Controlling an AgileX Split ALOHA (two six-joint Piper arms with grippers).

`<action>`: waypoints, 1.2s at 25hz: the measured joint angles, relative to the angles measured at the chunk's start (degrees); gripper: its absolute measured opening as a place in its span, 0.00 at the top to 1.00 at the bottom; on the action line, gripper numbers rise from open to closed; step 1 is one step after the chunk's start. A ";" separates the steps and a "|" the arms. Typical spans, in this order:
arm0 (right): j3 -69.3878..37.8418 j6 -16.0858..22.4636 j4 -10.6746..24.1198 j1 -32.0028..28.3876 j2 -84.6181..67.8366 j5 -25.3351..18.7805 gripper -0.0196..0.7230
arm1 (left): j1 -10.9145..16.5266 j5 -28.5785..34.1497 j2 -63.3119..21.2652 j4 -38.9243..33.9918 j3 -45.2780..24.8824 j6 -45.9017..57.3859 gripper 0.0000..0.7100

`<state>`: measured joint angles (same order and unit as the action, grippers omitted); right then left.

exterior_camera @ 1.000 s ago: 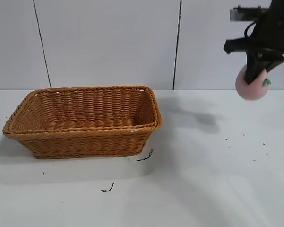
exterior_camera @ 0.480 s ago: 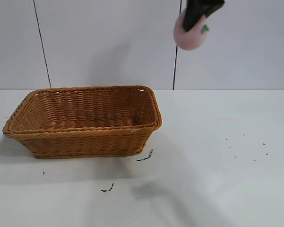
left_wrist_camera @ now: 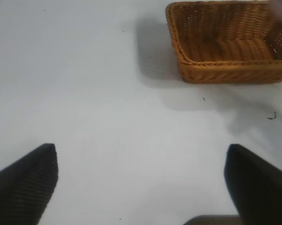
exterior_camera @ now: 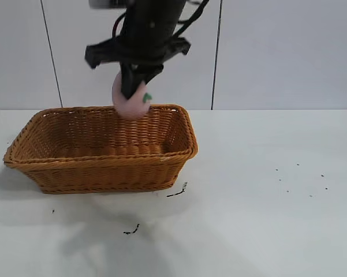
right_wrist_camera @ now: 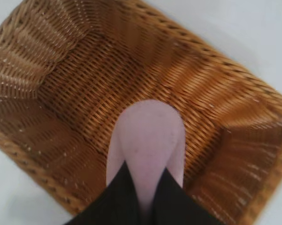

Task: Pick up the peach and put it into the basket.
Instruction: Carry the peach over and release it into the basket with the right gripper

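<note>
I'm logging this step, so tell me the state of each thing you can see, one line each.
peach: held in the air above the basket, not yet released.
basket: upright on the table, nothing lying inside.
right gripper: shut on the peach, over the basket.
left gripper: open, holding nothing, parked over bare table away from the basket.

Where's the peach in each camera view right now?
Exterior view: peach top centre, held by the right gripper over the basket.
Left wrist view: only a pale blur at the top right edge, not identifiable.
Right wrist view: peach centre, above the basket floor.
Shared landmark: the basket.
</note>
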<state>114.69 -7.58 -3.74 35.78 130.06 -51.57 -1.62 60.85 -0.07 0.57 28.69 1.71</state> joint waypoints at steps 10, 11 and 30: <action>0.00 1.53 0.10 0.18 7.32 4.55 0.65 | 0.00 0.00 0.00 0.00 0.00 0.00 0.02; 0.00 1.58 0.10 0.18 7.32 4.70 0.50 | 0.00 0.00 0.00 0.00 0.00 0.00 0.02; 12.14 4.32 0.34 -13.87 -0.95 -7.38 0.05 | 0.00 0.00 0.00 0.00 0.00 0.00 0.02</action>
<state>126.82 -3.26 -3.40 21.90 129.11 -58.95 -1.62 60.85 -0.07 0.57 28.69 1.71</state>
